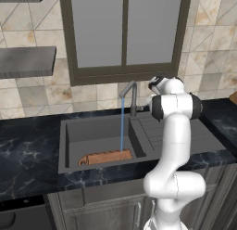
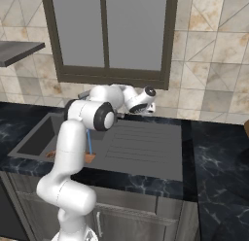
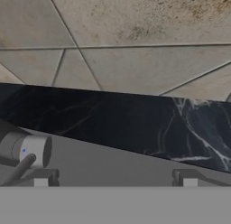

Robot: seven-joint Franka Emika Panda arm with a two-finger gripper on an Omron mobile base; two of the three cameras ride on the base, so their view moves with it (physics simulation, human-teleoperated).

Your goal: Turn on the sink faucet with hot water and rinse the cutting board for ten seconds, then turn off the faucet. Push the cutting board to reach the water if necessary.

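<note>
Cutting board (image 1: 105, 157) lies flat along near wall of sink (image 1: 92, 131) basin; water (image 1: 122, 124) falls from sink faucet (image 1: 131, 97) spout onto board's right end. Gripper (image 3: 115, 181) by faucet base w/ 2 fingertips spread wide, holding nothing. Black countertop (image 1: 28, 152) surrounds sink; tiled wall behind.

Rendered home kitchen. Dark sink (image 1: 69, 145) set in black marbled countertop (image 1: 28, 155), centre frame; faucet (image 1: 132, 98) behind; beige tiled wall (image 1: 28, 20); window (image 1: 124, 34) at top; grey cabinet fronts (image 1: 106, 208) along bottom.
</note>
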